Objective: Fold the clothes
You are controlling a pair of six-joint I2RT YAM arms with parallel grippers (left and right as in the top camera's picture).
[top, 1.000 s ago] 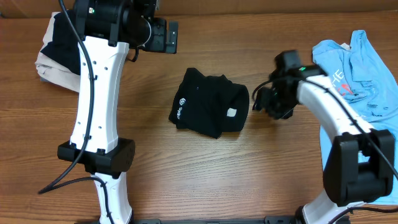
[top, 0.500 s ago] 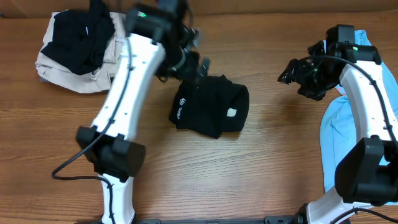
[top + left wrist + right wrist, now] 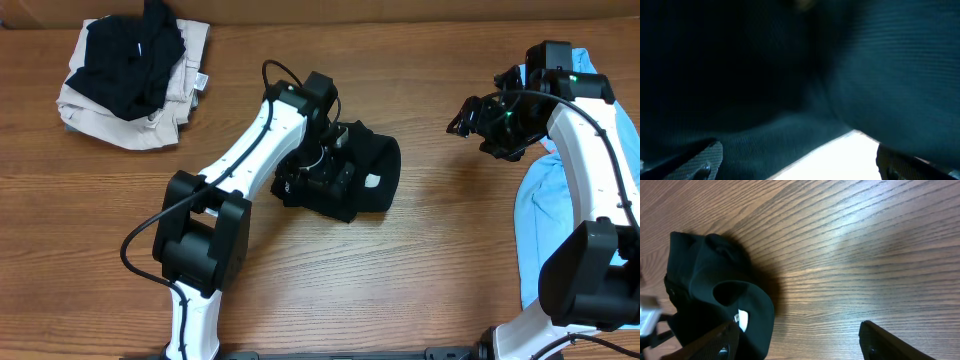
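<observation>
The left wrist view is almost all dark cloth, too close to make out; the two fingers (image 3: pixel 710 159) show in the bottom corners, with a bright white patch between them. From above, the left arm (image 3: pixel 250 150) bends over the black top (image 3: pixel 372 165) in the middle of the table (image 3: pixel 400 280) and hides part of it; the left gripper (image 3: pixel 325 170) is still moving just above the top, jaws wide apart. The blue T-shirt (image 3: pixel 540 215) is half hidden behind the right arm (image 3: pixel 590 150) and cut off at the edge; the right gripper (image 3: pixel 472 115) hangs above bare wood to the right of the top, wide open, holding nothing; a beige and black pile (image 3: pixel 130 80) lies in the far left corner.
</observation>
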